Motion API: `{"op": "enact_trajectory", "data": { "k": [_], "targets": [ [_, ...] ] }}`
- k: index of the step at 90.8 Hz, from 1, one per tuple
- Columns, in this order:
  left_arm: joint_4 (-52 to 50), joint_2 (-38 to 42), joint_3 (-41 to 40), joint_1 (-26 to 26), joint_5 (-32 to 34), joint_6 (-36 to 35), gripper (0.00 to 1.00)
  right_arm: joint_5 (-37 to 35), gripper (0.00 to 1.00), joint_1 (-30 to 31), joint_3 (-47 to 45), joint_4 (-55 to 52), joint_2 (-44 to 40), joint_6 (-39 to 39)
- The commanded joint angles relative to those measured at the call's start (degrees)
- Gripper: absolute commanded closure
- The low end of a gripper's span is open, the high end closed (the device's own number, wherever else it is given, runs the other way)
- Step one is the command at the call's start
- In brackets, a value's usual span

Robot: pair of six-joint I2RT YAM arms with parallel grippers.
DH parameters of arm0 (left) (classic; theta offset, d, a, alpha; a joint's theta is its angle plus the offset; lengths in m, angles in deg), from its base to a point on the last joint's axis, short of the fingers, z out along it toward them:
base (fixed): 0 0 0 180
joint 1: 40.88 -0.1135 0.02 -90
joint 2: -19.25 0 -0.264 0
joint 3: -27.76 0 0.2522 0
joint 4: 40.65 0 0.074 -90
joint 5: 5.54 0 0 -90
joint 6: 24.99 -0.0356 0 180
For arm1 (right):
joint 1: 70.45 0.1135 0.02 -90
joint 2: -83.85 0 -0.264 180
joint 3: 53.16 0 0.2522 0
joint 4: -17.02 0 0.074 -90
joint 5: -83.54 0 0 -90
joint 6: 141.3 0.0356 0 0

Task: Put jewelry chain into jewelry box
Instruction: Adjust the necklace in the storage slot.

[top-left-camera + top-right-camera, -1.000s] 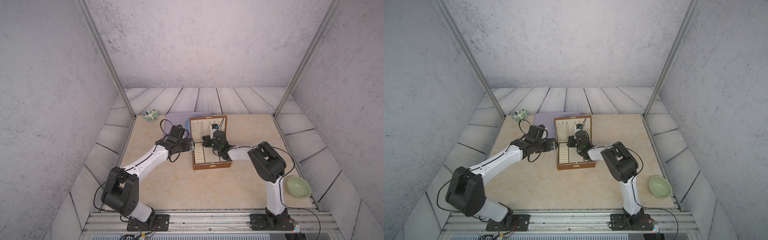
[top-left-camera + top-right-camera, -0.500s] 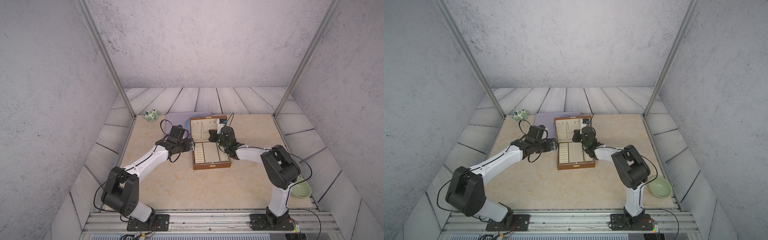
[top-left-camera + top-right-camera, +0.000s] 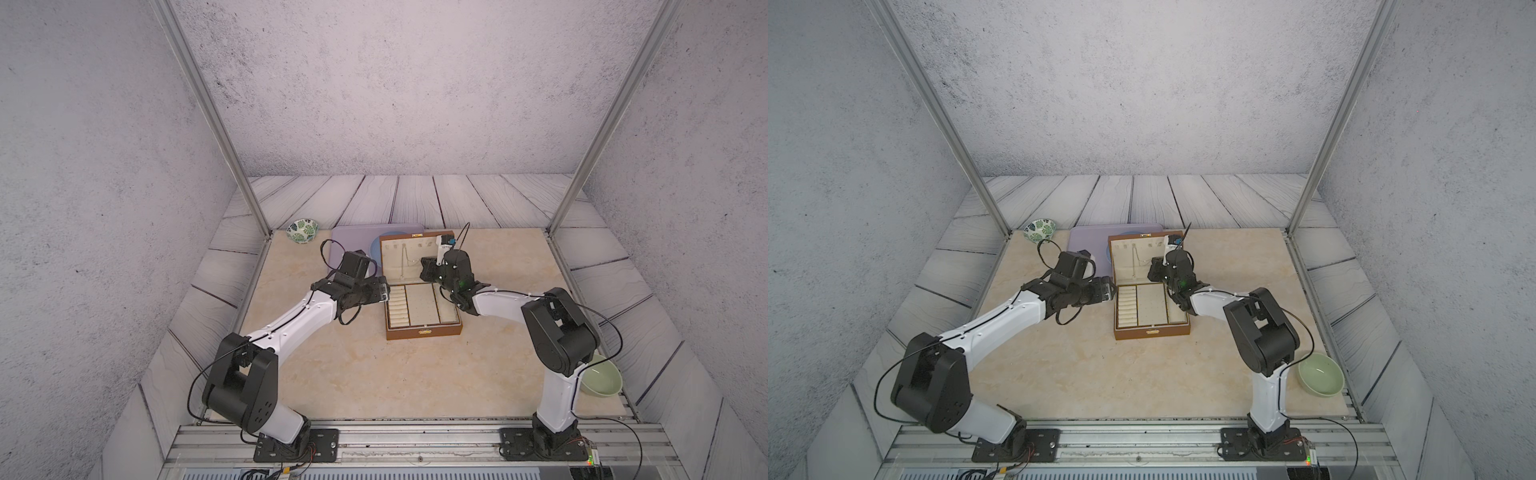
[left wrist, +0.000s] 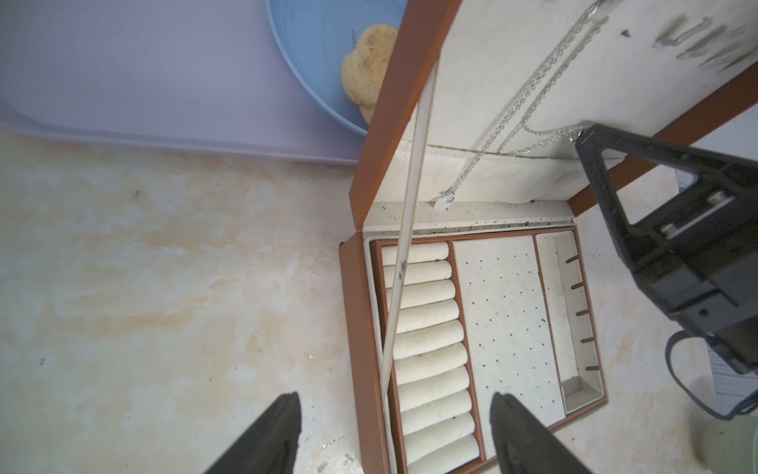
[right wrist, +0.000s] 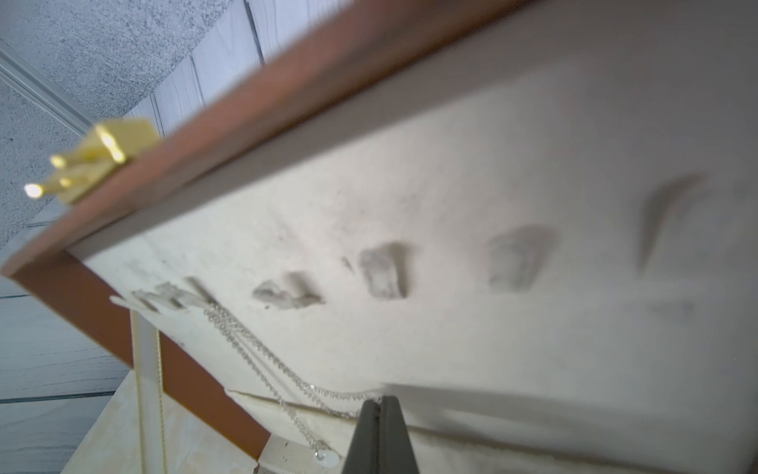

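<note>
The brown jewelry box stands open at mid-table, its lid upright. A thin silver jewelry chain hangs down the cream lid lining from a hook, and its small pendant dangles near the hinge. My right gripper is shut on a strand of the chain and holds it sideways against the lid. My left gripper is open with nothing in it, its fingers astride the box's left wall beside the ring rolls.
A lilac tray lies behind the box, with a blue plate holding a bread-like lump. A leaf-patterned bowl sits at the back left and a pale green bowl at the front right. A cream strap ties lid to base.
My right gripper has risen from low over the box's compartments to the lid, and its elbow has swung out to the right. The left arm has barely moved.
</note>
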Motion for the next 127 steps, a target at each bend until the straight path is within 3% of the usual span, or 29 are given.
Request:
{"op": "enact_trajectory", "data": {
  "k": [1, 36, 52, 77, 103, 127],
  "targets": [
    [0.09, 0.69, -0.07, -0.48, -0.48, -0.14, 0.22, 1.55, 1.00, -0.27, 2.17, -1.53, 2.25, -0.52],
    [0.33, 0.19, 0.19, -0.48, -0.88, 0.01, 0.22, 3.91, 1.00, -0.03, 2.47, -0.79, 4.24, 0.61],
    [0.43, 0.03, 0.30, -0.48, -1.11, 0.09, 0.22, 2.37, 0.81, 0.02, 1.11, -0.33, 2.93, 1.03],
    [0.21, 0.45, 0.31, -0.53, -0.95, -0.09, 0.22, 1.01, 0.74, -0.31, -0.25, -1.83, -1.46, 3.32],
    [-3.39, 1.52, -0.50, -0.56, 2.01, -0.54, 0.22, 0.95, 0.68, -0.86, -0.25, -10.04, -5.09, 12.07],
    [-10.12, 0.62, -2.21, -0.66, 4.08, -2.01, 0.23, 2.07, 0.68, -0.87, 1.35, -17.67, -5.03, 25.87]
  ]
}}
